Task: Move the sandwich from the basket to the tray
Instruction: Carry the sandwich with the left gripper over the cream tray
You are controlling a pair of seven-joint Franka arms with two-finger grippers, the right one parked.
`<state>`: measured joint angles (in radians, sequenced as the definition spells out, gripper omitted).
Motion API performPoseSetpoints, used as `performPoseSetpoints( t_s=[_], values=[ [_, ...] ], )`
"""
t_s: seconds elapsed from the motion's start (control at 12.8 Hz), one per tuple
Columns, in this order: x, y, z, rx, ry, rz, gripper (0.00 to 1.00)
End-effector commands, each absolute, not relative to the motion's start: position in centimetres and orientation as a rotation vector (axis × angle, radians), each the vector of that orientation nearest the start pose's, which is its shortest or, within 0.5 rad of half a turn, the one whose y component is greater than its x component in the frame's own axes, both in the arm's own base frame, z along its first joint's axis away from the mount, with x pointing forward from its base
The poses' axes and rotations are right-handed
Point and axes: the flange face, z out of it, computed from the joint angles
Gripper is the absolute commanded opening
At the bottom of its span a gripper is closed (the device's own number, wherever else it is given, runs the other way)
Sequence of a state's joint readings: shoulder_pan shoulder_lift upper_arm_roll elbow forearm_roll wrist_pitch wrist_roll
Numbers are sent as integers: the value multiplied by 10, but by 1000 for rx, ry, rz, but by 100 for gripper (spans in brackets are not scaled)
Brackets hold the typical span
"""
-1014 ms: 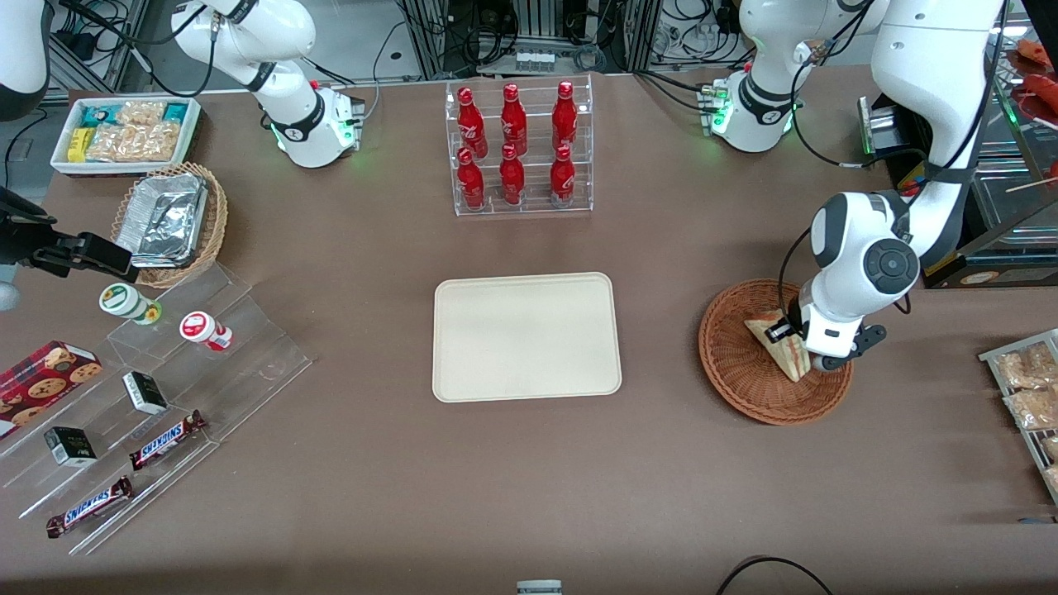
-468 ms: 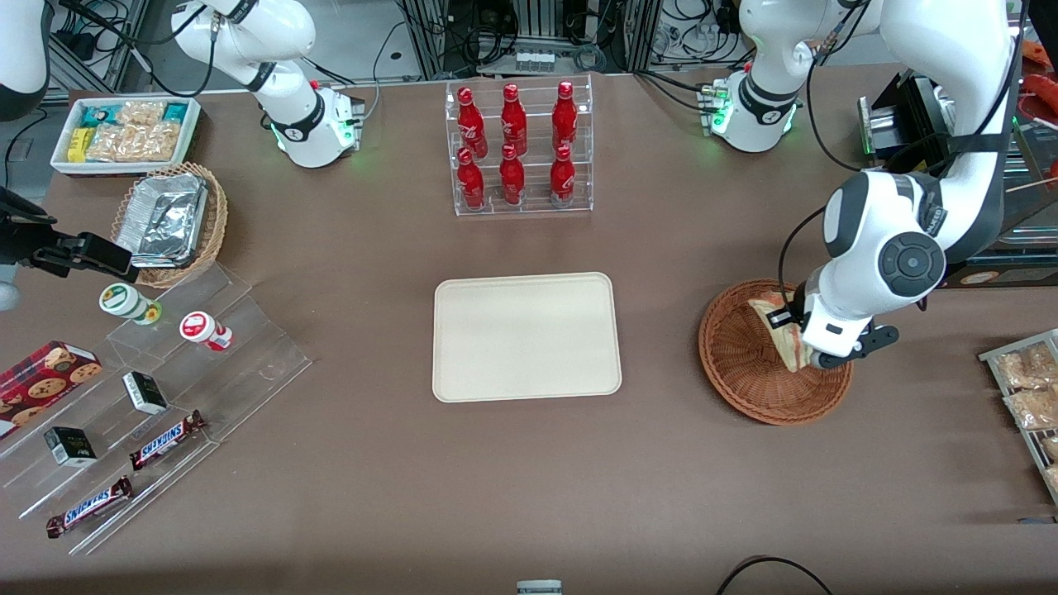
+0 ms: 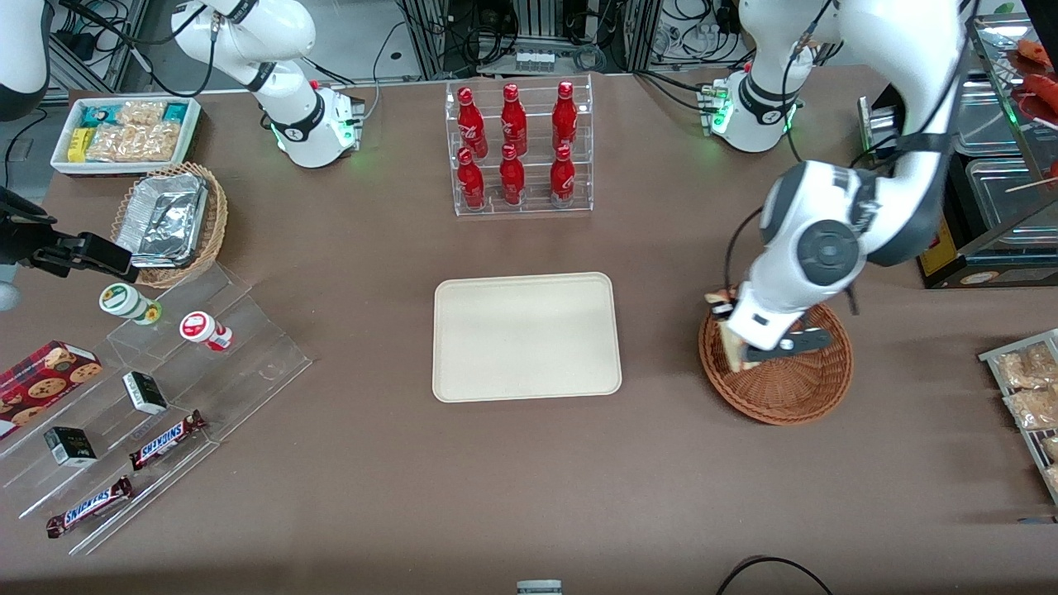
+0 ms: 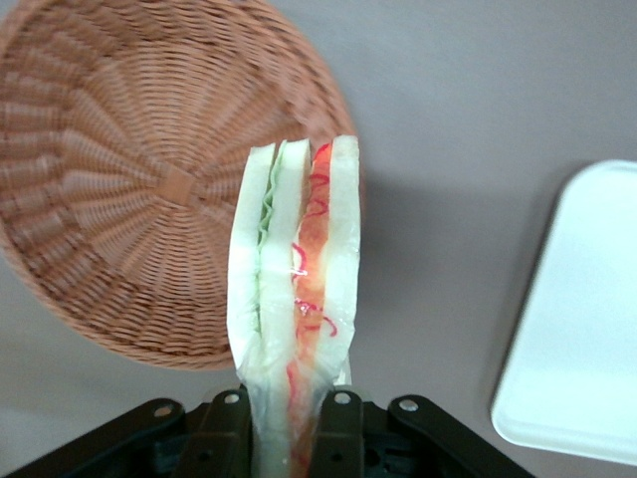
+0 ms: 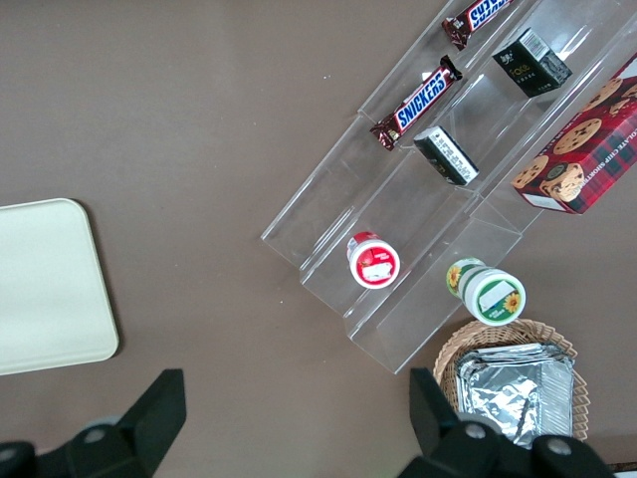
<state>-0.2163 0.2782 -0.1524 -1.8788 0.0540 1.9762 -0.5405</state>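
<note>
Gripper: fingers clamped on the sandwich.
Sandwich: up above the basket rim, tray side.

A high front camera looks steeply down over the whole table, with the tray near mid-frame. The left wrist camera sits close over the gripper, which is clamped on the sandwich, and faces down past it at the basket and a tray corner. The right wrist camera looks straight down at the tray's edge toward the snack rack. All three views share the tray.
</note>
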Motion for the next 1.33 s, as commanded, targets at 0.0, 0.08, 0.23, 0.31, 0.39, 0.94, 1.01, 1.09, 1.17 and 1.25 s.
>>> performPoseSetpoints(
  t_s=[0.0,0.08,0.23,0.31,0.39,0.94,1.01,1.09,1.17,1.25],
  values=[
    [569,-253,343,-3050,-126,248,0],
    [567,-275,340,-3054,-85,245,0],
    [562,-322,328,-3078,-69,254,0],
    [560,-346,320,-3085,-77,259,0],
    [557,-371,311,-3087,-79,256,0],
    [528,-496,260,-3111,-136,226,0],
    [524,-509,258,-3117,-141,220,0],
    [520,-520,255,-3120,-157,211,0],
    [520,-530,251,-3138,-172,193,0],
    [515,-538,243,-3142,-182,185,0]
  ],
)
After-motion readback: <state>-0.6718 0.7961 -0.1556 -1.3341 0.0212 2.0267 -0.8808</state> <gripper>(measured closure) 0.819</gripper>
